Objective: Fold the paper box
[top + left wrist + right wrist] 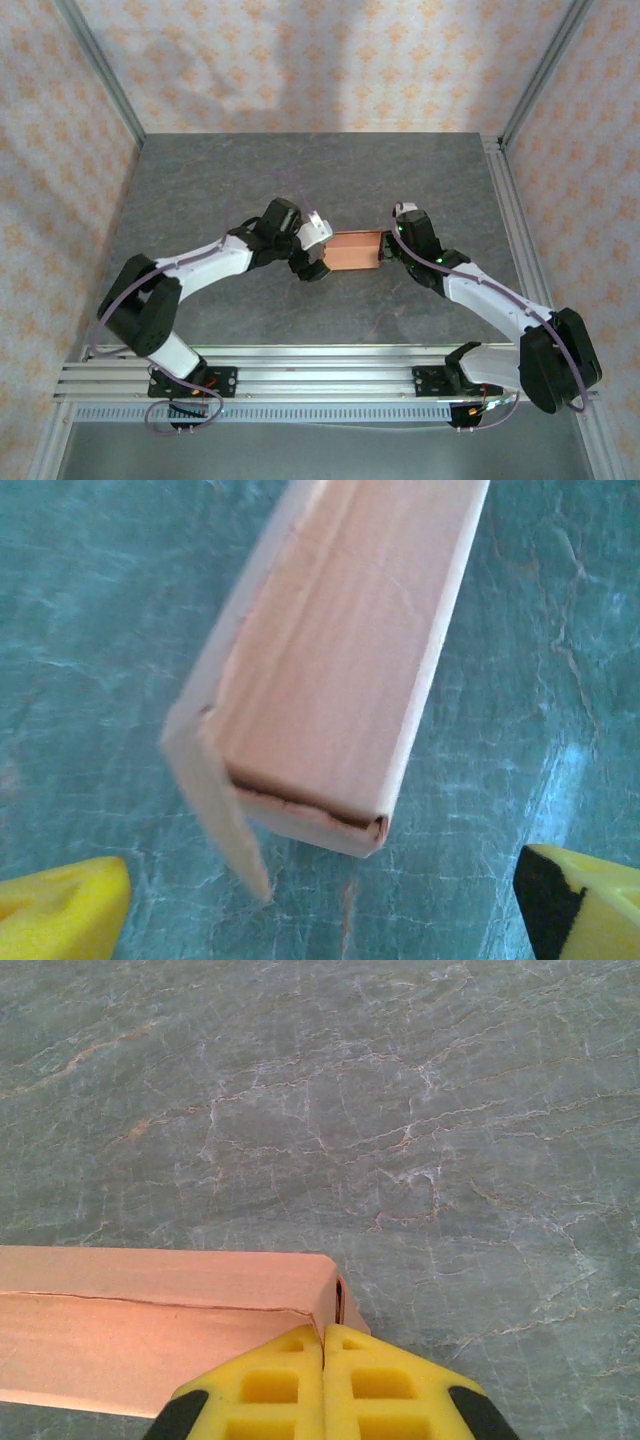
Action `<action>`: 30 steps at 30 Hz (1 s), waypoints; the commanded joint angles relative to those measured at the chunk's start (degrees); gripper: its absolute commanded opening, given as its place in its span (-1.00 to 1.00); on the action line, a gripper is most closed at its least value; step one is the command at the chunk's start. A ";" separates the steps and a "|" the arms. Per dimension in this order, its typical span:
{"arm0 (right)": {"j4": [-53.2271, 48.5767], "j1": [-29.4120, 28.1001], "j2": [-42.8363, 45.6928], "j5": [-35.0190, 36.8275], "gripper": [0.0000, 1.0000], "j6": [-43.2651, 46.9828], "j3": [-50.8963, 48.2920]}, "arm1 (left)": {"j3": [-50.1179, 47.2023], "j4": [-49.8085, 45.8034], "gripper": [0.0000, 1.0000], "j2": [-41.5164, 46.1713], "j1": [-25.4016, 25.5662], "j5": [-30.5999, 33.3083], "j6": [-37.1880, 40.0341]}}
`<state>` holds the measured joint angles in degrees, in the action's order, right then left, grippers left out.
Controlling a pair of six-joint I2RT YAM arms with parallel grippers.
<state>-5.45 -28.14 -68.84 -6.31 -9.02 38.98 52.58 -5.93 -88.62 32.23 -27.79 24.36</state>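
Salmon card box lay near the middle of the desk, between the 2 arms. Left fingers stood spread wide off 1 end; right fingers were pressed together at the other.

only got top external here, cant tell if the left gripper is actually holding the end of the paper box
Observer: No. In the left wrist view the left gripper is open. Its yellow fingers stand wide apart and clear of the paper box.
Operator: is that end closed up
Observer: Not fully. A flap sticks out loose from one corner of that end.
Operator: and the right one
Observer: The right gripper is shut, with its pads pressed together at the box's other end. I cannot tell whether any card is pinched between them.
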 commanded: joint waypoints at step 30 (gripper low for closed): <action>-3.84 -0.17 2.37 1.61 -1.00 0.14 0.63 | 8.14 -14.34 0.00 10.01 9.03 24.46 -18.00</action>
<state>-6.52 -28.14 -66.78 -5.89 -9.02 37.87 57.78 -13.80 -77.69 40.47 -3.81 5.50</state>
